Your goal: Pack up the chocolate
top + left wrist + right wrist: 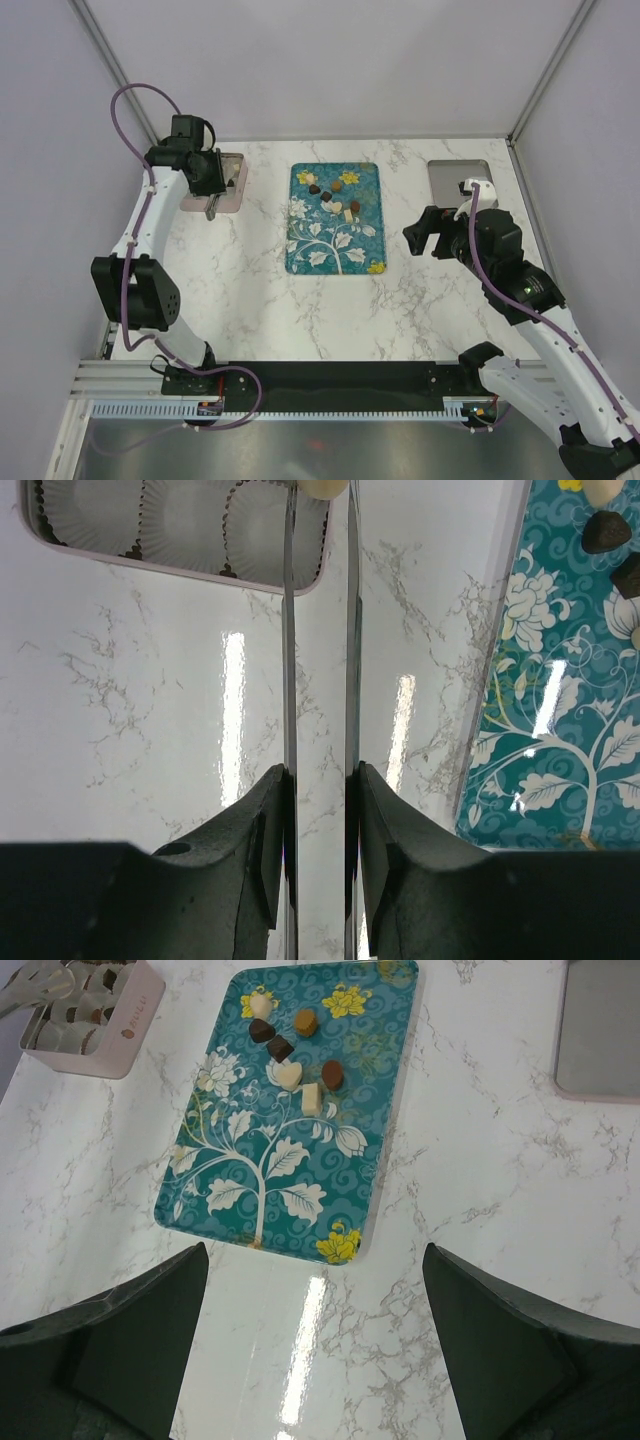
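Currently: chocolate (288, 1075), 7 pieces, clustered at the far end of the teal tray (230, 1200). 1 cream piece (322, 486) is pinched at the tips of the metal tongs (290, 630), at a corner of the pink box (125, 1025). Left gripper (322, 775): jaws clamped on the tongs. Right gripper (315, 1255): jaws spread wide, near the tray.

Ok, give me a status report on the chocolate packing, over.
Status: left gripper shut on tongs, cream piece at their tips by the box edge; right gripper open beside the tray. More chocolate on tray. Nothing seen blocking.
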Controlling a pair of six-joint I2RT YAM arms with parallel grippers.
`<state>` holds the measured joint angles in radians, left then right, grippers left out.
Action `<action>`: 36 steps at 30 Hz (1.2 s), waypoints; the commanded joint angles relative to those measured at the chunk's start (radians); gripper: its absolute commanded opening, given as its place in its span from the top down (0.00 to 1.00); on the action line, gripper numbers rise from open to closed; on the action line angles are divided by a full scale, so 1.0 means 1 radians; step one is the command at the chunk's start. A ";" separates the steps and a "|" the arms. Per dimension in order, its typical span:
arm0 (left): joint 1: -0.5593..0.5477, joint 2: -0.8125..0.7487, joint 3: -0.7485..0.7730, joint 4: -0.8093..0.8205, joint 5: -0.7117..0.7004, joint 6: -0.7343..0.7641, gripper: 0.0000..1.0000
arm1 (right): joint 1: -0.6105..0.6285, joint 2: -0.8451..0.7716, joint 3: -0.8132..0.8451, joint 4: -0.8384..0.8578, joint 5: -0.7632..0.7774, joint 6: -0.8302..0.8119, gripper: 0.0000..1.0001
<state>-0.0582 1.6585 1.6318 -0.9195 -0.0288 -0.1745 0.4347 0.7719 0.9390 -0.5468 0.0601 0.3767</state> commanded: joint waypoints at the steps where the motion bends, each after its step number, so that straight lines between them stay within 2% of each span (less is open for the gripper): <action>1: 0.008 0.018 0.037 0.004 -0.026 -0.026 0.72 | -0.001 0.001 0.014 0.015 0.001 -0.015 0.03; 13: 0.014 0.037 -0.026 0.013 -0.089 -0.039 0.71 | -0.002 -0.003 0.007 0.015 -0.002 -0.009 0.03; 36: 0.017 0.090 -0.059 0.039 -0.049 -0.037 0.64 | -0.001 -0.008 0.001 0.015 0.004 -0.010 0.03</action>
<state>-0.0471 1.7565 1.5654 -0.9108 -0.0921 -0.1905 0.4347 0.7731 0.9390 -0.5468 0.0601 0.3767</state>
